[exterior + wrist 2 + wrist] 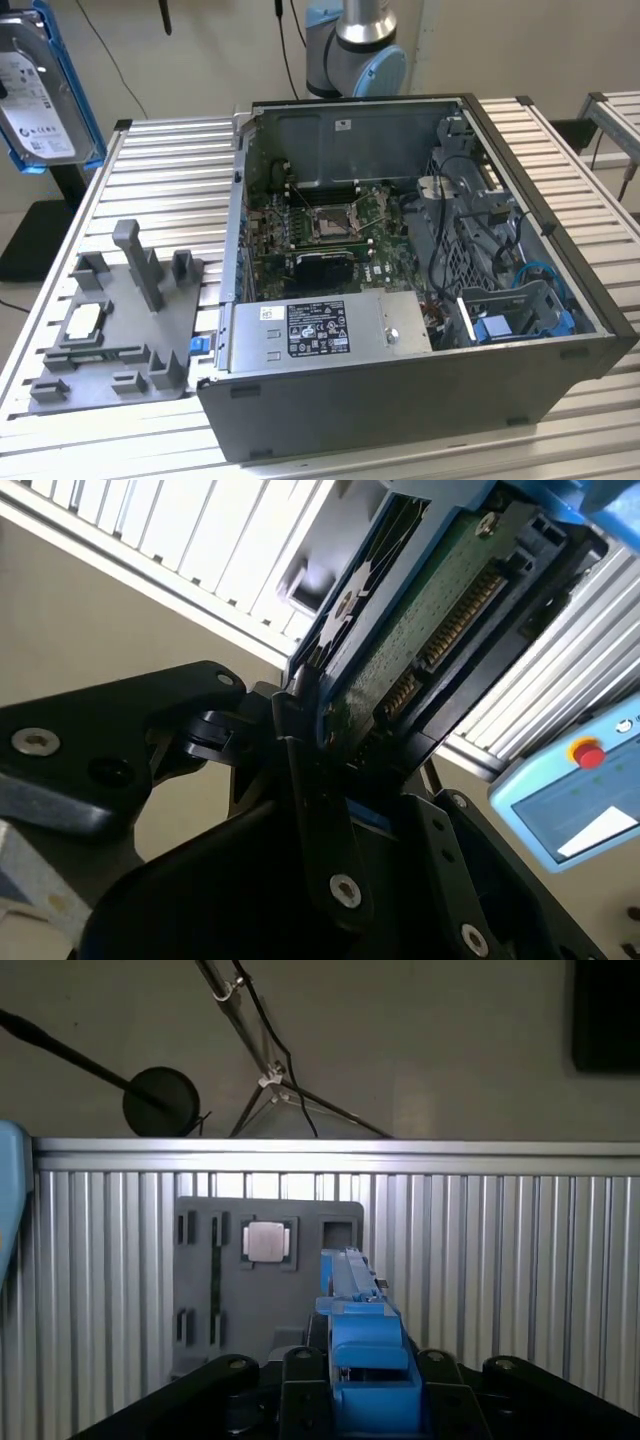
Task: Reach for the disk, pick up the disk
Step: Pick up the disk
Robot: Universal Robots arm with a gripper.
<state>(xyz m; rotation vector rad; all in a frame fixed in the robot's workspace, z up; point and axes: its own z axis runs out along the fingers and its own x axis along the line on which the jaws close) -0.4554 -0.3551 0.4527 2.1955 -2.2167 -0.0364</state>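
Disk [425,630] is pinched edge-on between the fingers [305,770] of your gripper [360,742], blue bracket [365,1345] poking past the fingertips. You hold it well above the slatted table [500,1260], grey tray [200,1280] beyond the fingertips.

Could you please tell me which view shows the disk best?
The exterior view: the disk shows its labelled face, blue-framed. The second wrist view shows its green underside; the first wrist view, its blue edge.
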